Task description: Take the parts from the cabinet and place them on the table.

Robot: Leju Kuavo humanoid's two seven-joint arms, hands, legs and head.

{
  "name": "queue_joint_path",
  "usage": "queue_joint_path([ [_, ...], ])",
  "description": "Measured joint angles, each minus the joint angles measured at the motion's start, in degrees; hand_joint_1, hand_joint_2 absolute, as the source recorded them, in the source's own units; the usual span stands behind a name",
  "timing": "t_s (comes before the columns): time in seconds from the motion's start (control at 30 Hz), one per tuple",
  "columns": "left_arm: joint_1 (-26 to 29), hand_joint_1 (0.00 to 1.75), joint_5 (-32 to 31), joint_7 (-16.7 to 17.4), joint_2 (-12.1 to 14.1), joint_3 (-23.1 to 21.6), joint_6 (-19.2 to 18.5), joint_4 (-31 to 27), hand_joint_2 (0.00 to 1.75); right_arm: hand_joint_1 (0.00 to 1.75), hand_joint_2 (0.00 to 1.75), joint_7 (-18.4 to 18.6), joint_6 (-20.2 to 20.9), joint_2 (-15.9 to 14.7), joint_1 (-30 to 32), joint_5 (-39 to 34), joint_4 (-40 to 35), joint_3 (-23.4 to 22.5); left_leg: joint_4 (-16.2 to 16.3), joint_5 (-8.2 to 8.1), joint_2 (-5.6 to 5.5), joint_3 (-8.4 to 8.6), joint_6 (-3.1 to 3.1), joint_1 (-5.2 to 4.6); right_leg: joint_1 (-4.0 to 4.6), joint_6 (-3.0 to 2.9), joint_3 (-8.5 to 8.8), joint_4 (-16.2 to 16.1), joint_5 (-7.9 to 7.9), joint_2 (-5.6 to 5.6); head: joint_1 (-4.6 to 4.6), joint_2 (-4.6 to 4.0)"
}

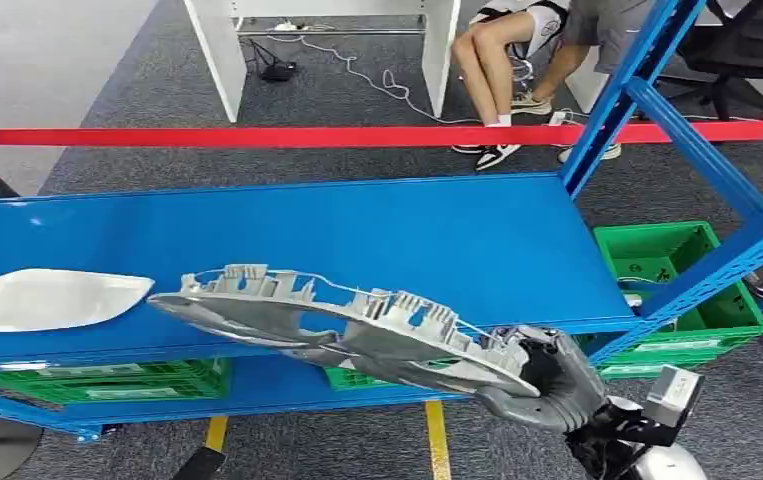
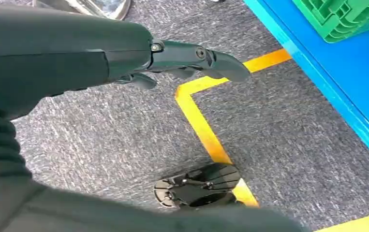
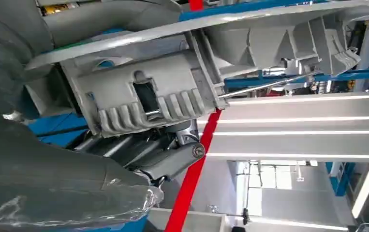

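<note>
Holding grey part (image 1: 357, 325) over blue shelf (image 1: 377, 240), white part (image 1: 47, 298) beside, red tape (image 1: 257, 136) beyond

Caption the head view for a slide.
Right hand holds a grey part over the blue shelf, beside a white part lying on it.

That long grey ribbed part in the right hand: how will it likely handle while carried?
The grey ribbed part looks like stiff moulded plastic: it juts sideways from the right hand without visible sagging. Held at one end, it will probably lever against the hold and may twist. Its thin tabs look breakable if knocked against the blue shelf.
</note>
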Motion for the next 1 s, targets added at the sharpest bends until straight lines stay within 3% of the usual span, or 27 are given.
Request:
queue_joint_path([
  [0.67,0.0,0.0,-1.3,-2.1,0.0,-0.7,1.4,0.0,1.75,1.75,1.75,0.1,-0.4,1.7,0.1,0.5,-0.4,-2.4,0.0,0.0,0.0,0.0,0.0,0.0,0.0,0.0,-0.01,0.0,0.0,0.02,0.0,0.0],
  [0.7,0.1,0.0,-1.4,-1.9,0.1,-1.4,-0.3,0.0,1.75,1.75,1.75,0.1,0.4,1.9,0.0,1.5,-0.5,-2.8,0.0,-0.01,0.0,0.0,0.0,0.0,0.0,0.0,0.0,0.0,0.0,0.01,0.0,0.0],
  [0.73,0.2,0.0,0.3,2.2,0.1,-1.4,-3.0,0.0,1.75,1.75,1.75,-0.1,0.9,2.2,-0.4,3.8,-0.8,-2.8,0.0,-0.03,0.0,0.0,-0.03,0.0,0.01,0.0,0.0,0.0,-0.01,0.0,-0.02,0.0],
  [0.77,0.2,0.0,0.8,3.1,0.1,-1.2,-3.6,0.0,1.75,1.75,1.75,-0.2,1.0,2.3,-0.6,4.1,-0.8,-2.8,0.0,-0.03,0.0,0.0,-0.03,0.0,0.01,0.0,0.01,0.0,-0.01,-0.01,0.02,0.0],
  [0.9,0.2,0.0,1.7,5.1,0.2,-1.0,-4.3,0.0,1.75,1.75,1.75,-1.2,1.6,2.3,-1.6,4.9,-1.0,-2.8,0.0,-0.02,0.0,0.0,-0.03,0.0,0.01,0.0,0.0,0.0,-0.01,0.0,0.0,0.0],
  [1.0,0.2,0.0,1.9,5.1,0.2,-0.7,-3.1,0.0,1.75,1.75,1.75,-0.2,2.4,2.3,-2.5,1.5,-1.7,-3.0,0.0,-0.02,0.0,0.0,-0.03,0.0,0.0,0.0,0.0,0.0,-0.01,0.01,0.0,0.0],
])
